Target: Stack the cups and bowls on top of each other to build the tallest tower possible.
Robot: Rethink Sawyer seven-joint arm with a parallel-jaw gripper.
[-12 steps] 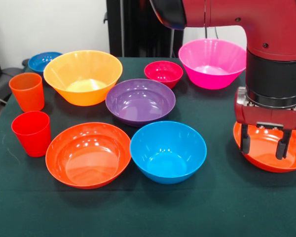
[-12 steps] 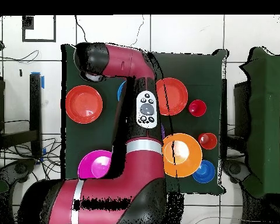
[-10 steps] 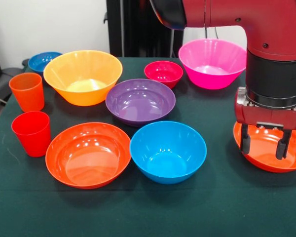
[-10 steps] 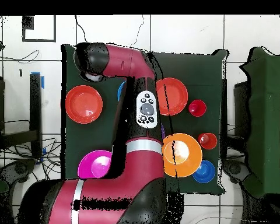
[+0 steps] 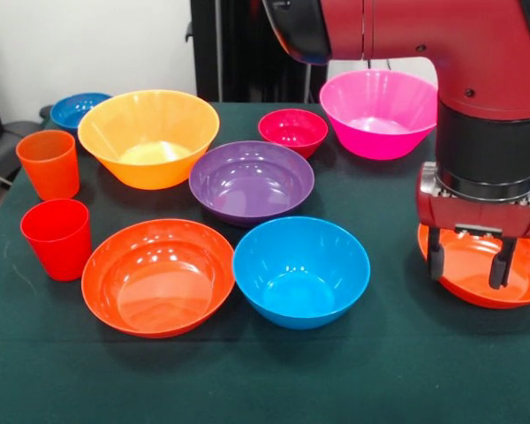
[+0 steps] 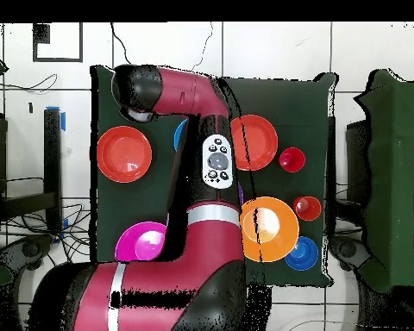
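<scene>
Bowls (image 5: 251, 180) number eight (none stacked), cups (image 5: 48, 163) apparently two.

A dark green table (image 5: 397, 371) stands on a white tiled floor (image 6: 271, 47).

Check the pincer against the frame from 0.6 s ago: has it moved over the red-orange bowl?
Yes, slightly. In the front view the pincer has shifted a little toward the medium blue bowl, staying open above the red-orange bowl.
</scene>
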